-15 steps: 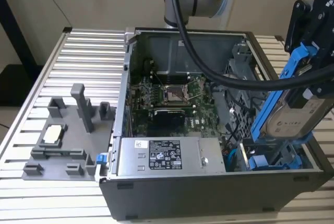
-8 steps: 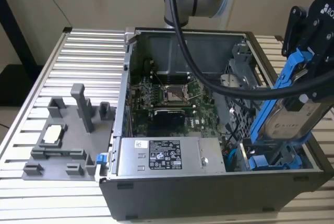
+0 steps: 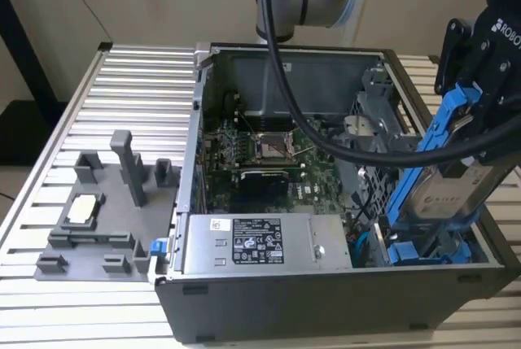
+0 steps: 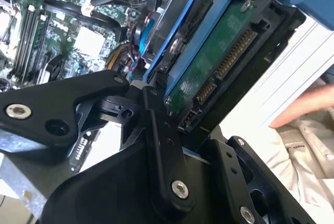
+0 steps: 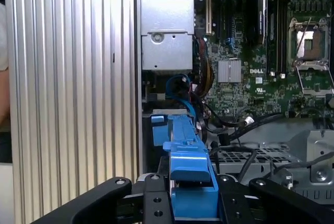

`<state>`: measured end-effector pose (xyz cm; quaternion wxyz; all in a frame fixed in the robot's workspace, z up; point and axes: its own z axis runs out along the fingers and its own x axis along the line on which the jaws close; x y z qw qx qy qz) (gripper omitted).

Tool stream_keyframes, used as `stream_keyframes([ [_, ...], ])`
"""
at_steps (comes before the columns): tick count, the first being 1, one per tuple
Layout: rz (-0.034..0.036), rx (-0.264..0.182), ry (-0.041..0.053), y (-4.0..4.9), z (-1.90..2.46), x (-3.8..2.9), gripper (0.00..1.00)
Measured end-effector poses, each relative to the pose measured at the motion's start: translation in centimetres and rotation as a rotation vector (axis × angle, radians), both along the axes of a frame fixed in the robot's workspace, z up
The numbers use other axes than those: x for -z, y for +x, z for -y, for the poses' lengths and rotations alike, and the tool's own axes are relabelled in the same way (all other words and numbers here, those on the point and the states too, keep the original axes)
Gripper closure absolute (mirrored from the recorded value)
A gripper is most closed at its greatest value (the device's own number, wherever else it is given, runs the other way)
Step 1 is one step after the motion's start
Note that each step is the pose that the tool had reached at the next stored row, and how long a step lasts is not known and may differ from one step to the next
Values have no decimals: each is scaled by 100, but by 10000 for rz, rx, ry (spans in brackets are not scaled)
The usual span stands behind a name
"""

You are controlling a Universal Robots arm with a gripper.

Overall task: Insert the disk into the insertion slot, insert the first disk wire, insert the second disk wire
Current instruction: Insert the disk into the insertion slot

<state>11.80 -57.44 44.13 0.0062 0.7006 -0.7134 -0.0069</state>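
Jaws clenched on the disk [image 3: 444, 194], pinching its flat faces near its upper end, one fingertip over the metal body by the white label. Held steeply tilted over the open computer case [image 3: 326, 304], lower end dipping toward the insertion slot [image 3: 404, 243] in the case corner at the exterior view's right, upper end leaning out beyond the case wall. Not yet seated, with most of its length standing proud of the drive cage; contact between the leading edge and the cage metal impossible to tell. Angled, by the look of it, to feed that leading edge in just beside the other blue carrier [image 3: 440, 253] lying in the neighbouring bay. Green circuit-board face of the disk [image 4: 229, 62] turned toward the camera in the second wrist view, gold connector row bare and close to the jaws, nothing plugged in, so both wires judged outstanding. Connector end kept uppermost, probably to leave the sockets reachable once down. Blue frame edge [image 5: 185, 151] running straight ahead in the first wrist view, aimed along the gap between the power supply [image 5: 167, 25] side and the motherboard [image 5: 261, 51] side. Black cable [image 3: 326, 133] draped from the arm across the case, well above the boards. Grey fixture tray [image 3: 98, 219] parked apart on the ribbed bench [image 3: 138, 80], out of the working corner.
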Motion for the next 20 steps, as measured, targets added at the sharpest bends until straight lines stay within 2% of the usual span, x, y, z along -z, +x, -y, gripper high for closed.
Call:
stream_keyframes([
  [20, 24, 0, -2, 0, -30, 152, 67],
])
